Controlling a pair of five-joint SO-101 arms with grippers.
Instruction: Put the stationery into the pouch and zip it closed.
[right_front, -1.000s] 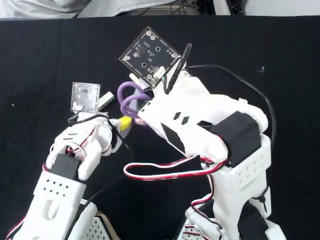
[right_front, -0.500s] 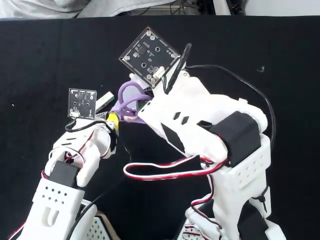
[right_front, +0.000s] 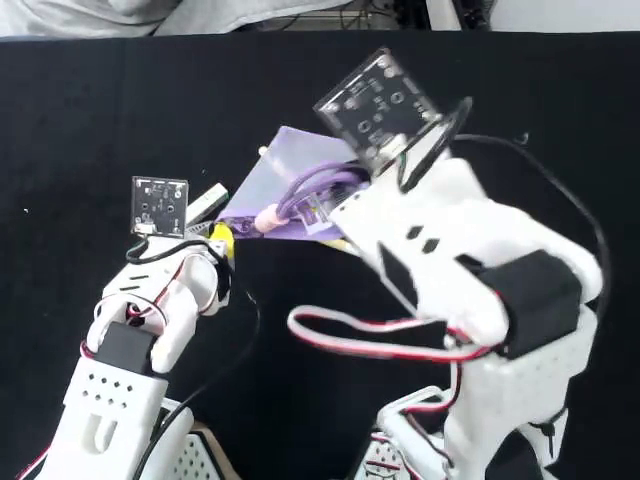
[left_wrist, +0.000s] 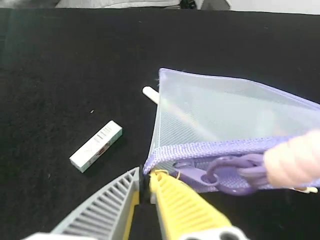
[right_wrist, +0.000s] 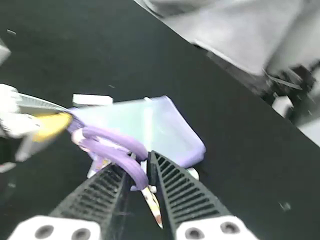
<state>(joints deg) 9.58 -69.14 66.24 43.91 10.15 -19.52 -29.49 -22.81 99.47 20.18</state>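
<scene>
The purple mesh pouch (right_front: 278, 172) lies stretched between both grippers in the middle of the table. My left gripper (left_wrist: 146, 179) is shut on the pouch's near-left corner, its yellow finger (right_front: 221, 239) against the fabric. My right gripper (right_wrist: 137, 169) is shut on the pouch's purple strap loop (right_wrist: 107, 141), which runs along the zipper edge. A pink pull (right_front: 268, 218) hangs by the zipper. A small white eraser box (left_wrist: 96, 146) lies on the table left of the pouch. A white stick (left_wrist: 150, 93) peeks out from behind the pouch (left_wrist: 225, 120).
The table is covered in black cloth (right_front: 90, 110). A pencil-like item (right_wrist: 152, 205) lies by the pouch under my right gripper. Grey fabric (right_front: 90, 15) lies past the far edge. Open cloth lies far left and far right.
My right arm has pulled the strap loop to the right and away, and the pouch has spread out flat from a bunched shape. My left gripper holds its corner almost still.
</scene>
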